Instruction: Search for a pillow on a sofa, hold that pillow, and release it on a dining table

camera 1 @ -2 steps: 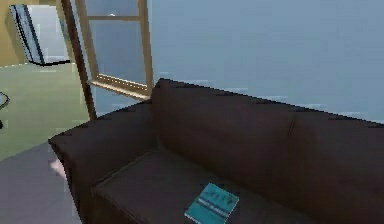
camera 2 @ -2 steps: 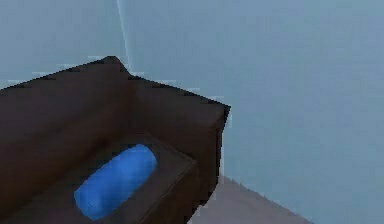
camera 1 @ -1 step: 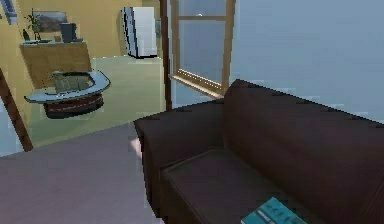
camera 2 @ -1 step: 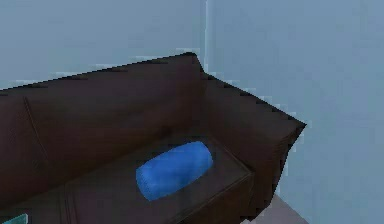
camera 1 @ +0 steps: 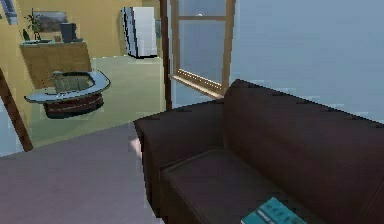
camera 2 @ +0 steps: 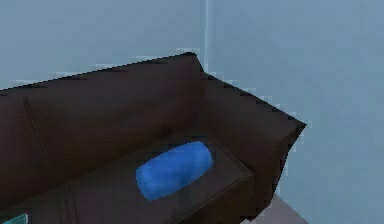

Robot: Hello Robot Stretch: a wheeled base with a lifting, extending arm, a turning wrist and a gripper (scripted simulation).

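Note:
A dark brown sofa (camera 1: 250, 140) takes up the forward view's right half and shows again in the arm side view as the sofa (camera 2: 110, 110) against a pale blue wall. On its seat in the arm side view lies a blue, rounded pillow (camera 2: 176, 168), near the sofa's right arm. A teal flat thing (camera 1: 274, 213) rests on the seat cushion at the forward view's bottom edge, and the teal thing (camera 2: 15, 217) shows at the arm side view's bottom left corner.
A wooden-framed window is in the wall behind the sofa. Through the opening at left are a round tub-like table (camera 1: 68, 92), a wooden cabinet (camera 1: 55, 60) with a plant, and a white fridge (camera 1: 140, 32). Open floor (camera 1: 70, 180) lies left of the sofa.

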